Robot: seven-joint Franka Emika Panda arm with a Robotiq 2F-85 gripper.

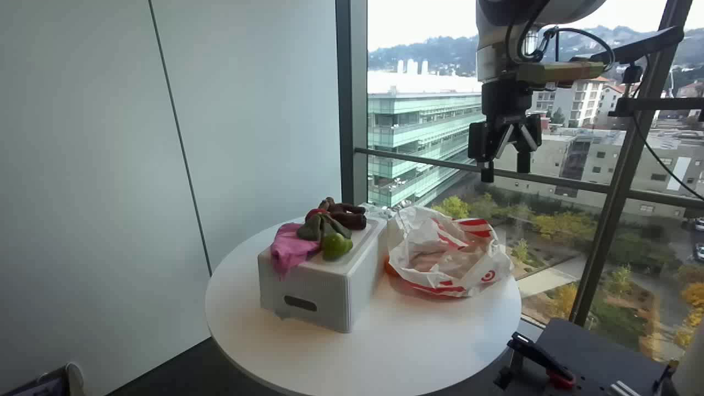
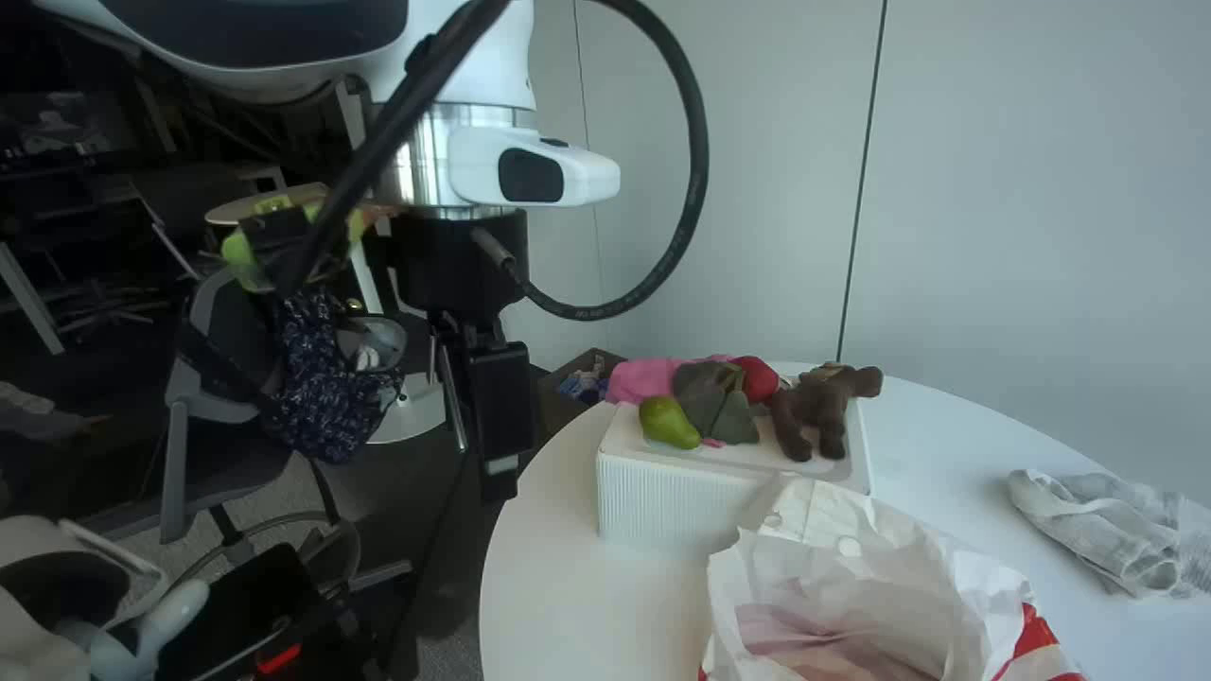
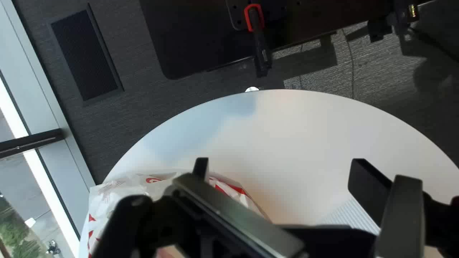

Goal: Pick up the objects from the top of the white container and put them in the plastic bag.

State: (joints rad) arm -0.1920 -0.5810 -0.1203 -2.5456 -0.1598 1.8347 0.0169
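Observation:
The white container (image 1: pixel 330 289) stands upside down or lidded on the table; its ribbed side also shows in the wrist view (image 3: pixel 351 216). On its top lie a pink cloth (image 1: pixel 291 247), a green pear (image 1: pixel 336 246), a grey-green cloth item (image 2: pixel 705 399), a red item (image 2: pixel 755 378) and a brown plush toy (image 2: pixel 821 411). The white-and-red plastic bag (image 1: pixel 445 258) sits beside the container with its mouth open; it also shows in the wrist view (image 3: pixel 122 193). My gripper (image 1: pixel 505 168) is open and empty, high above the bag's side of the table. Its fingers are apart in the wrist view (image 3: pixel 281 173).
A round white table (image 1: pixel 407 352) bears everything. A crumpled greyish wrap (image 2: pixel 1107 530) lies on it beyond the bag. Something orange (image 1: pixel 390 268) shows at the bag's edge. A window frame (image 1: pixel 352 110) and a pale wall (image 1: pixel 264 110) stand behind. A dark stand with a clamp (image 1: pixel 542 357) is near the table.

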